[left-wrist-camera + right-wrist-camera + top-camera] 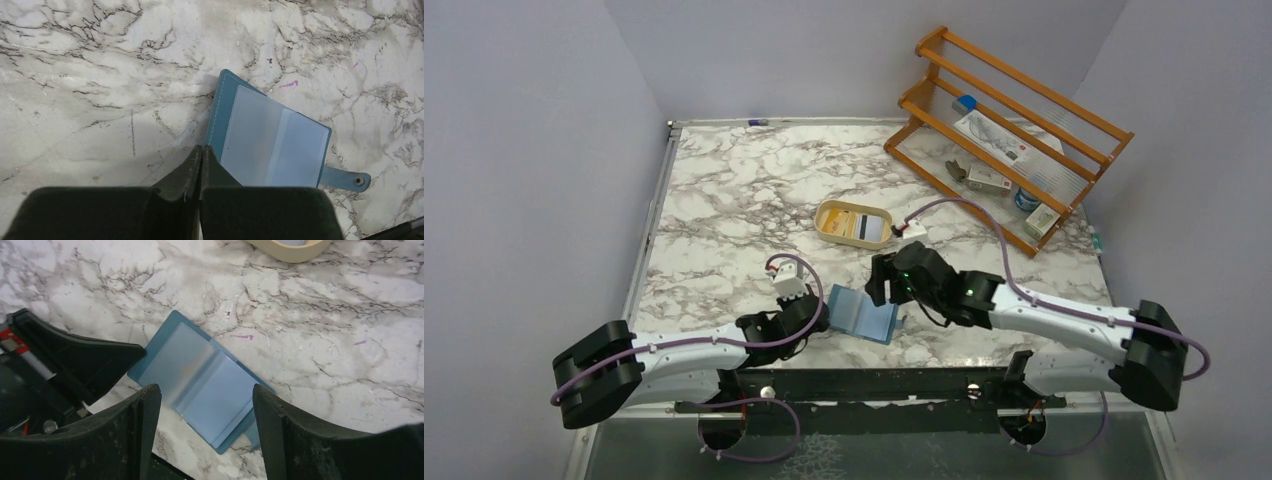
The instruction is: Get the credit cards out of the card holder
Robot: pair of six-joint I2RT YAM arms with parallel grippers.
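Note:
The teal-blue card holder (864,315) lies open and flat on the marble near the front edge. Its pale blue pockets face up and look empty in the left wrist view (272,140) and the right wrist view (200,377). The credit cards (859,226), one yellow-orange and one pale with a dark stripe, lie in the tan oval dish (824,215). My left gripper (816,318) (201,149) is shut, its tip at the holder's left edge, with that edge between the fingers. My right gripper (884,285) (205,392) is open and empty just above the holder.
A wooden rack (1009,130) with small boxes and papers stands at the back right. The dish's rim (292,250) shows at the top of the right wrist view. A black rail (874,385) runs along the table's front edge. The holder's snap tab (357,180) sticks out to the right.

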